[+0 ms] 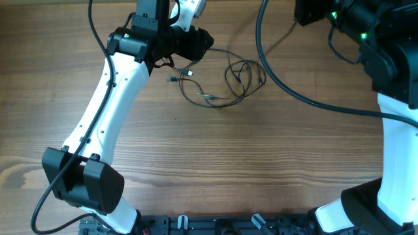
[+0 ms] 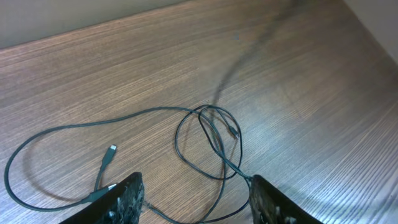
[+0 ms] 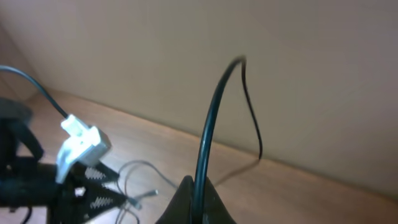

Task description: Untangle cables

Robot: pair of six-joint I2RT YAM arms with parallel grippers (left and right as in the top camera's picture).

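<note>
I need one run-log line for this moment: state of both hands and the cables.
left hand: open, over cables | right hand: shut on one strand, raised | cables: looped together on table | untangling: not done

Light brown wooden desk (image 1: 215, 143) with fine straight grain, swirled darker grain at one corner, plain beige wall (image 3: 155, 56) rising directly from the desk's far edge, soft even light, faint blurred shadows on the wood

no readable text, label, brand or number -- nothing legible in any view
</note>
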